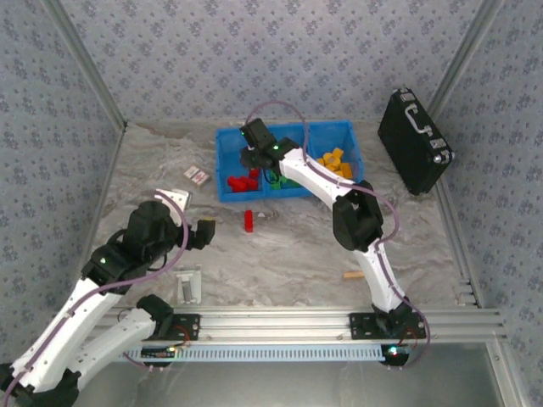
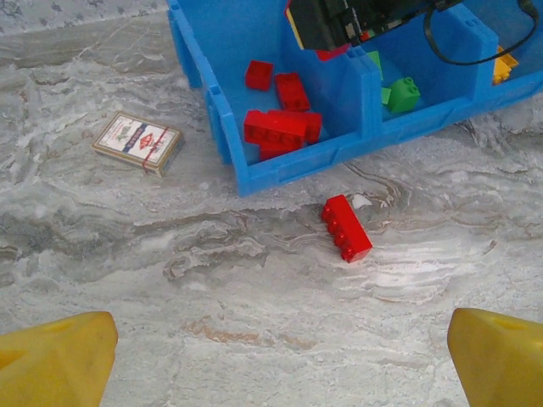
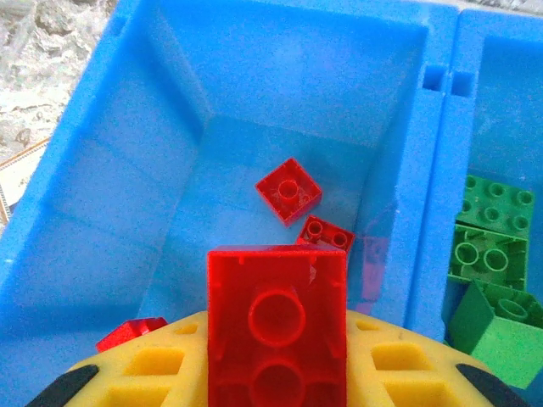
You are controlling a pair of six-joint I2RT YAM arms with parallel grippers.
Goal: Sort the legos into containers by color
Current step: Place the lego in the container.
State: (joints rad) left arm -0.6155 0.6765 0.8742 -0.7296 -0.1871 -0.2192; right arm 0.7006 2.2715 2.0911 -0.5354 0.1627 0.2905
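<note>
Over the left-hand bin (image 1: 222, 161) of the blue three-bin tray (image 1: 284, 129), the right gripper (image 1: 252, 157) hangs with its yellow fingers (image 3: 153, 365) pinching a red brick (image 3: 277, 326), hollow underside toward the wrist camera. Below it, in that bin, lie several red bricks (image 2: 280, 127). Their colour matches the held one, so this drop looks correct and only needs the release.

Sorting looks nearly finished. The middle bin (image 2: 373, 76) holds green bricks (image 3: 492, 254). The right-hand bin (image 1: 349, 136) holds a heap of orange-yellow bricks (image 1: 333, 163). No bin shows a wrong colour, though the right arm covers part of the tray in the overhead view, so I cannot vouch for every corner.

One loose red brick (image 2: 346, 227) is left on the marble tabletop (image 2: 254, 280), lying flat just in front of the tray's near wall, not touching it. The left gripper (image 2: 280, 365) is spread wide and empty, hovering high over the table near that brick with its tips on either side of the wrist view. It seems well placed to take it next.

By my reckoning two bricks remain: the one in the right claw and the one on the table, both bound for the left-hand bin. The small pack of cards (image 2: 137, 142), the wooden stick (image 1: 353, 275) and the black case (image 1: 414, 142) are not part of the sort and can stay where they are.
</note>
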